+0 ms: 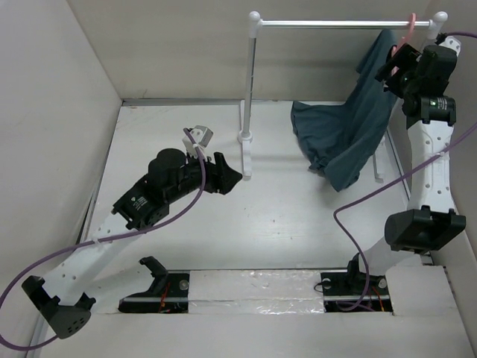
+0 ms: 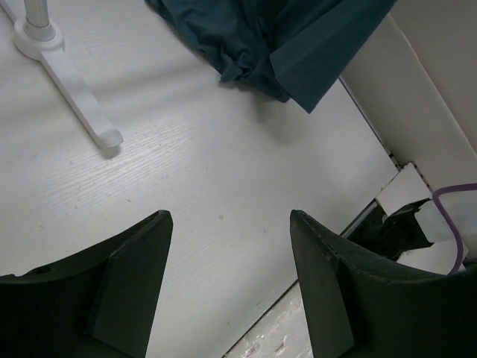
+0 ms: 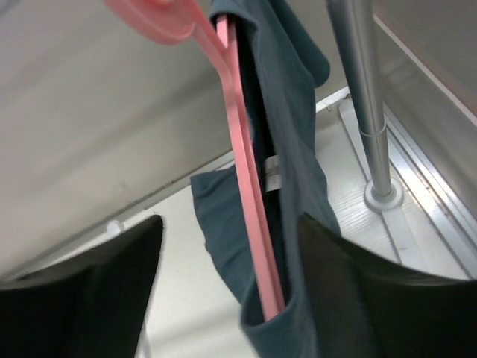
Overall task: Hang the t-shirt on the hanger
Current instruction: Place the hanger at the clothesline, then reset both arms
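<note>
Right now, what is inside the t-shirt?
The hanger runs down into the t-shirt beside a small light label. Its lower tip and other arm are covered by fabric.

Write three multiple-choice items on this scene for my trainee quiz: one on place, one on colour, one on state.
1. The thin salmon-pink plastic hanger hangs: A from the white metal rail; B from a wall hook; C in a drawer.
2. The soft fabric t-shirt is: A red; B dark teal-blue; C white.
3. The left gripper is: A shut on the t-shirt; B shut on the hanger; C open and empty.
Key: 1A, its hook curves over the rail; 2B, the fabric shows teal in every view; 3C, its jaws stand apart with nothing between them.
</note>
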Controlling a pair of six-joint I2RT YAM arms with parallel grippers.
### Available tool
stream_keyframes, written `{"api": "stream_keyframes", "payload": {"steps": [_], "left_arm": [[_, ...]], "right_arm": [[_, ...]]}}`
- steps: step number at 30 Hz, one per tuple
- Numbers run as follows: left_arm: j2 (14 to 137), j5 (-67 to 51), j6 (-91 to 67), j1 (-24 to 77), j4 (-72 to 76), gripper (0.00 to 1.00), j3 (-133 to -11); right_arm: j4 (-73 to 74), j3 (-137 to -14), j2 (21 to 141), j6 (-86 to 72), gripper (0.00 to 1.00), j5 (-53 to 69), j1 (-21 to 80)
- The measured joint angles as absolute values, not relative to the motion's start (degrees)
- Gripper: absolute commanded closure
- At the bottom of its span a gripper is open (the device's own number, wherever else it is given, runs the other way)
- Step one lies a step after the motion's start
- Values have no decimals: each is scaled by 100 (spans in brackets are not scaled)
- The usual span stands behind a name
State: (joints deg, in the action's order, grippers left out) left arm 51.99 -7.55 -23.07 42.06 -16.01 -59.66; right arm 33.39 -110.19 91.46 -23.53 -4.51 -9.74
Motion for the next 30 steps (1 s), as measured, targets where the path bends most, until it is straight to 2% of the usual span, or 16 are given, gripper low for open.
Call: {"api": "stream_keyframes", "payload": {"steps": [2, 4, 11, 16, 20, 23, 27, 30], "left_arm": [[5301, -781, -2300, 4206, -1608, 36, -5990], [5448, -856, -2298, 4206, -1614, 35, -6058], [5769, -834, -2298, 4206, -1745, 30, -6429], [5710, -408, -2287, 4206, -1767, 23, -6888], [5564, -126, -2322, 4206, -1695, 22, -6930], [5623, 200, -2359, 4206, -1769, 23, -6989], [5634, 620, -2543, 4209, -1918, 23, -6980], [5507, 801, -2869, 4206, -1927, 23, -6783]], "right_arm": [[3413, -11006, 9000, -2447, 13, -473, -1009], [3470, -11006, 8803, -2545, 0, -471, -1017], [3623, -11013, 7673, -2836, 0, 344, -814], [2864, -9644, 6075, -3024, 0, 1619, 10], [2735, -8707, 5196, -3013, 0, 2287, 998], [2886, -7996, 4853, -2978, 0, 2475, 1728], [3197, -6952, 4412, -3030, 0, 2392, 2117], [3420, -6606, 4187, -3037, 0, 2381, 2255]]}}
